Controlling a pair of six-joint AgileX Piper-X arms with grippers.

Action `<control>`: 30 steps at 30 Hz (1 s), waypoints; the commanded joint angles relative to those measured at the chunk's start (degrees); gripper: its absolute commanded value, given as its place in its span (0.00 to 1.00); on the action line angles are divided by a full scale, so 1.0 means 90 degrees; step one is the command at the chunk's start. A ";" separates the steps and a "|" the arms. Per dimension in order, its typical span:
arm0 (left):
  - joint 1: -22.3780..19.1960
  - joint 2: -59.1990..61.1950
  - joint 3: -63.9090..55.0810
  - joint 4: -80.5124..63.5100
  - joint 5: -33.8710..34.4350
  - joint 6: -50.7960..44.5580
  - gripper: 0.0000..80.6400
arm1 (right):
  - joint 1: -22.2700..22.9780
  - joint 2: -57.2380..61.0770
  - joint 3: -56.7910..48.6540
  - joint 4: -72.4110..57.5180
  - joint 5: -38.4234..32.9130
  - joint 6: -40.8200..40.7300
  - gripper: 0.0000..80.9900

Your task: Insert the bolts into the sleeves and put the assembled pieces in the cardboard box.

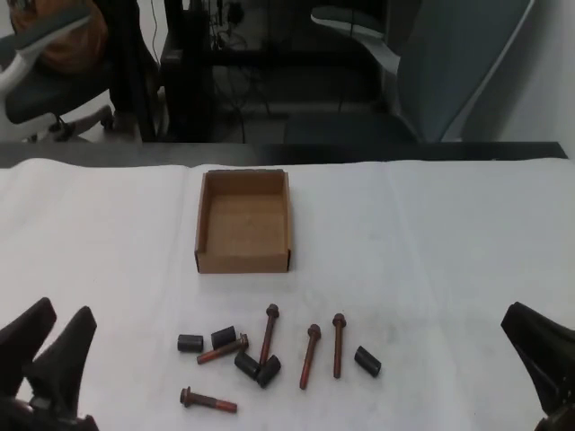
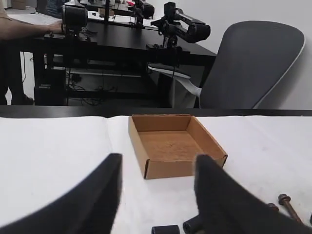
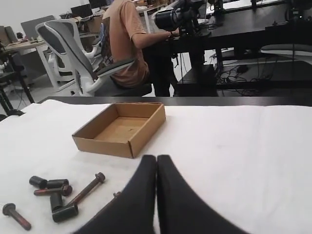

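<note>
Just beyond the left jaws, a short black cylindrical sleeve (image 2: 165, 229) runs off the frame edge. A second black sleeve (image 2: 193, 225) sits half hidden behind one dark finger (image 2: 229, 204). Beside that finger, two rusty-brown steel bolts (image 2: 287, 204) show little more than their heads. The pressed-together right jaws hide part of the bolt cluster ahead of them; a small brown end (image 3: 117, 194) peeks out, too small to identify.

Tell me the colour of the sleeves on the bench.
Black; the sleeves show best in the high view, among the reddish-brown bolts.

White-covered bench (image 1: 467, 233), cardboard box (image 1: 243, 222), bolts (image 1: 337, 344), sleeves (image 1: 367, 361)
</note>
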 commanded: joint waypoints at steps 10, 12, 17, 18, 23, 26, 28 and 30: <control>0.0012 0.0014 -0.0077 0.0154 0.1091 -0.0444 0.69 | 0.1191 0.0442 -0.1345 0.2217 0.0163 -0.0358 0.55; 0.0012 0.0027 -0.0077 0.0148 0.1134 -0.0444 0.69 | 0.1344 0.1000 -0.1927 0.2815 0.0551 -0.0902 0.55; 0.0012 0.0315 -0.0077 0.0148 0.1250 -0.0508 0.69 | 0.1515 0.3189 -0.3328 0.3369 0.0602 -0.1615 0.55; 0.0012 0.0406 -0.0077 0.0148 0.1282 -0.0507 0.69 | 0.1540 0.3754 -0.3593 0.3512 0.0604 -0.1869 0.55; 0.0012 0.0734 -0.0077 0.0148 0.1427 -0.0490 0.69 | 0.1646 0.6593 -0.5384 0.4767 0.0688 -0.2863 0.55; 0.0012 0.0757 -0.0077 0.0148 0.1427 -0.0490 0.69 | 0.1646 0.7888 -0.6389 0.5354 0.0723 -0.3585 0.55; 0.0012 0.0757 -0.0077 0.0148 0.1427 -0.0490 0.69 | 0.1646 0.8561 -0.6869 0.5798 0.0803 -0.4014 0.55; 0.0012 0.0757 -0.0077 0.0148 0.1427 -0.0490 0.69 | 0.1646 0.9050 -0.7253 0.6109 0.0826 -0.4263 0.55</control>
